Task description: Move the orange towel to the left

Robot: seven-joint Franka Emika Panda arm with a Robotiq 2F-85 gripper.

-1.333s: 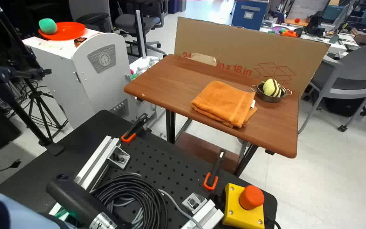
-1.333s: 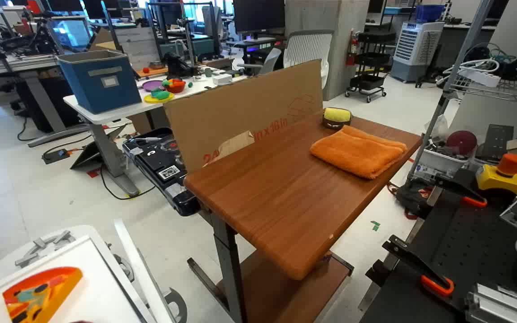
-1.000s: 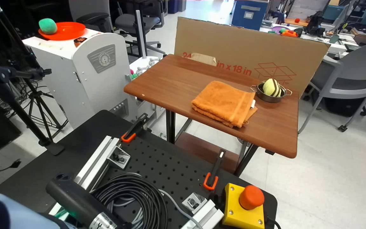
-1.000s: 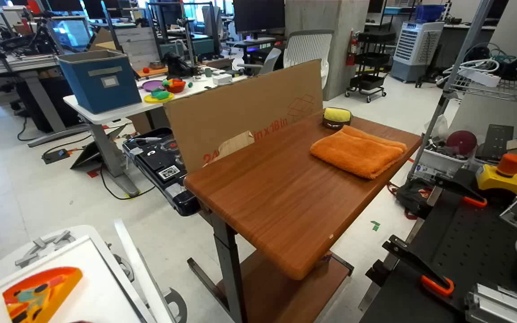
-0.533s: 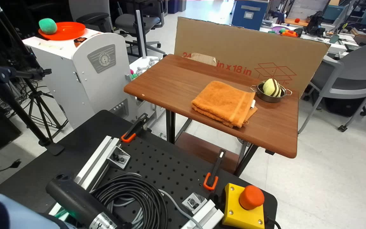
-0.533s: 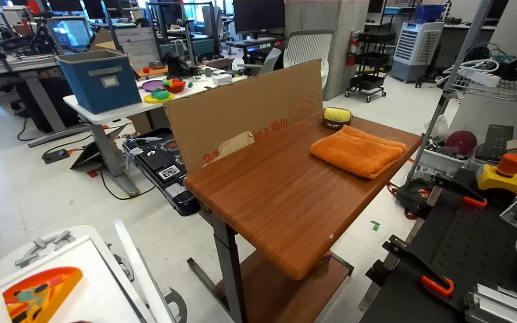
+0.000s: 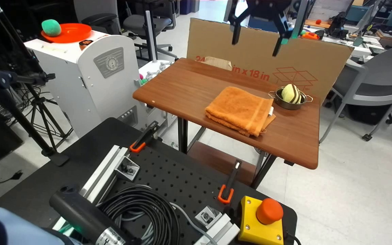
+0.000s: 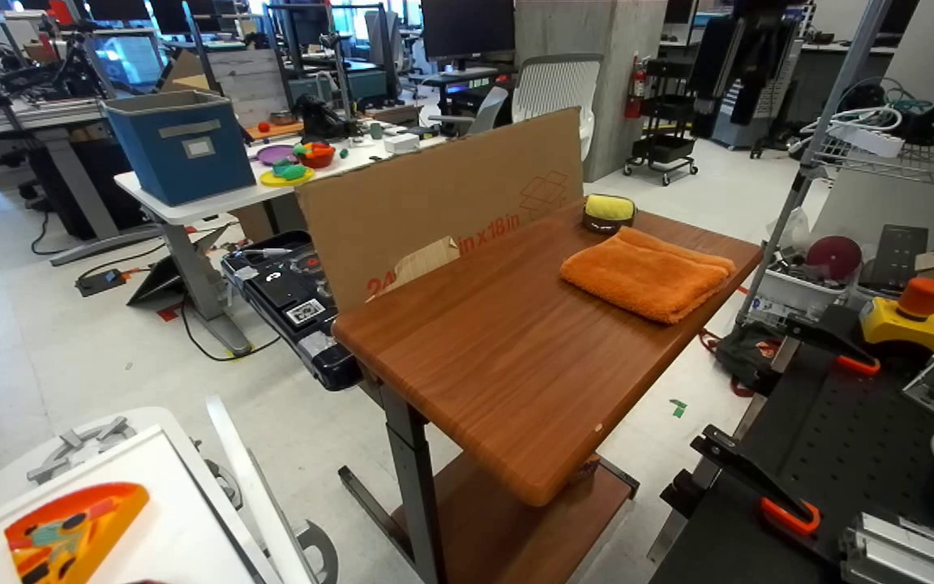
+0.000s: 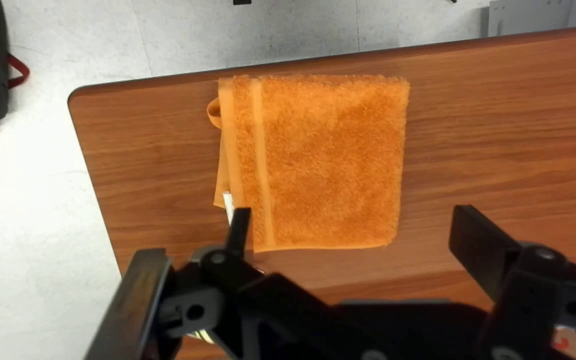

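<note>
1. Brown tabletop (image 7: 182, 85) carries the folded orange towel (image 7: 240, 109), close to one long edge.
2. Pot (image 7: 289, 105) with striped ball (image 7: 288, 93) sits just beside; whether it touches, hard to tell.
3. On the side away from it, wood runs wide.
4. Gripper (image 7: 255, 48) hangs well above, fingers spread.
5. Cardboard (image 7: 213, 41) stands along the other long edge.

I make out a rough, fluffy cloth towel (image 9: 328, 165), a smooth, faintly glossy wood-grain surface (image 9: 498, 150), a metal pot (image 7: 288, 106), a matt cardboard sheet (image 7: 257, 58), and my mostly matt gripper (image 9: 351, 210).
</note>
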